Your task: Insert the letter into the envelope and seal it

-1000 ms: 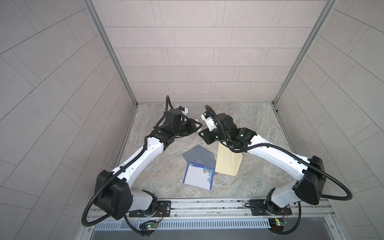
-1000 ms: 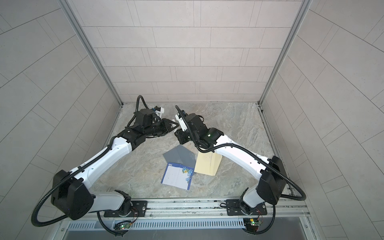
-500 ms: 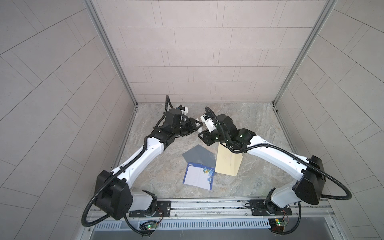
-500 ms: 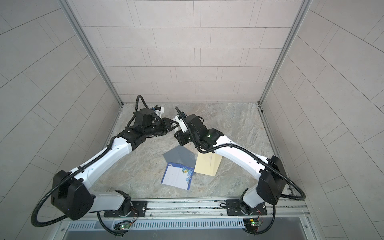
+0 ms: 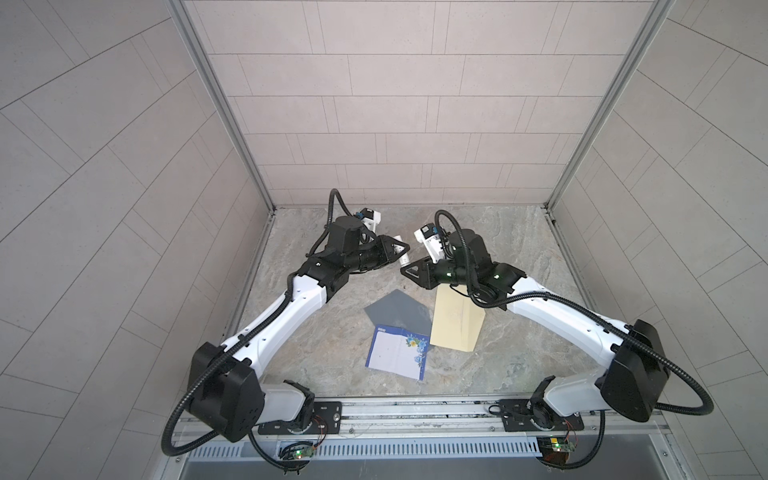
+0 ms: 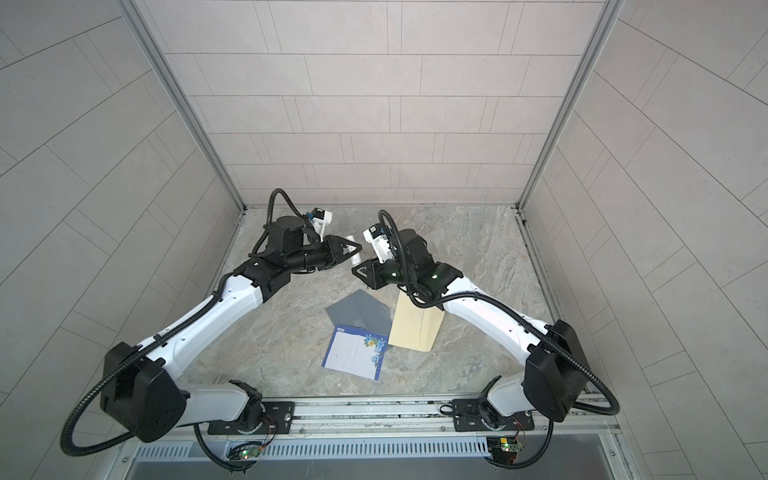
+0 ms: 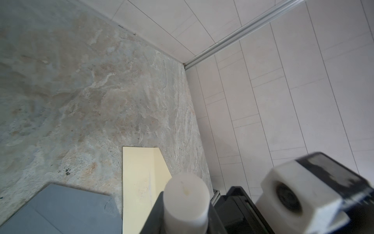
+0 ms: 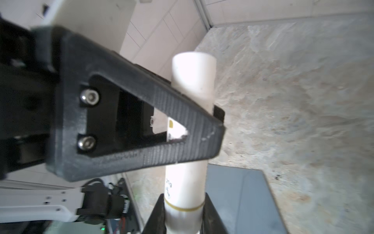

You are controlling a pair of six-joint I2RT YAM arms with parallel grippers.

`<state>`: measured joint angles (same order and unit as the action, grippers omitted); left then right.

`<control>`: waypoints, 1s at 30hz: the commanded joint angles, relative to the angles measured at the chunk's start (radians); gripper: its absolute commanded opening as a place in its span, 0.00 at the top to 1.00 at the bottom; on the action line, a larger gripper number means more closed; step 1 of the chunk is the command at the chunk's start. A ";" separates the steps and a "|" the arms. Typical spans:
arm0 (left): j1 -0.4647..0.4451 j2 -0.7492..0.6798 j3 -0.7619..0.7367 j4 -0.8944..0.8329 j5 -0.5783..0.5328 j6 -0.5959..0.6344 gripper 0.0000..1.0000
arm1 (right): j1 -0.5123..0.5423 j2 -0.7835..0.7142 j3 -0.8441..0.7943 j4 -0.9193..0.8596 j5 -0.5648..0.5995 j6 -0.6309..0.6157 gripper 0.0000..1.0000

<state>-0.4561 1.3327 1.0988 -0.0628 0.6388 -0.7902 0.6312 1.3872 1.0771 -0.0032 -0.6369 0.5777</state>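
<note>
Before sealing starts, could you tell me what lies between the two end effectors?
A white tube, gripped by the left end effector and right end effector, shown in the right wrist view.

Floral letter point(image 5: 397, 352) lies flat, touching gray envelope point(image 5: 397, 309).

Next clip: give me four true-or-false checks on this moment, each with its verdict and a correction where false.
1. The left tool and the right tool both grip the white cylindrical stick above the stone-patterned table. True.
2. The white letter with a blue border and flowers is hidden inside an envelope. False: it lies in plain view on the table.
3. In both top views the cream rectangular sheet lies right of the grey pentagon-shaped sheet. True.
4. The left arm reaches over the cream sheet. False: the right arm covers its far end.
</note>
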 commanded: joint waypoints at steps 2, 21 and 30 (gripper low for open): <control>0.000 -0.081 -0.036 0.192 0.294 0.127 1.00 | -0.026 -0.076 -0.074 0.350 -0.288 0.168 1.00; 0.017 -0.076 0.079 -0.183 0.119 0.346 1.00 | 0.088 -0.206 0.091 -0.181 0.144 -0.172 0.43; 0.000 -0.013 0.124 -0.160 -0.070 0.030 1.00 | 0.158 -0.116 0.160 -0.245 0.399 -0.204 0.43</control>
<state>-0.4458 1.3247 1.1912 -0.2279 0.6445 -0.6628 0.7734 1.2369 1.2133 -0.1997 -0.3481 0.4114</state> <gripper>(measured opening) 0.252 0.574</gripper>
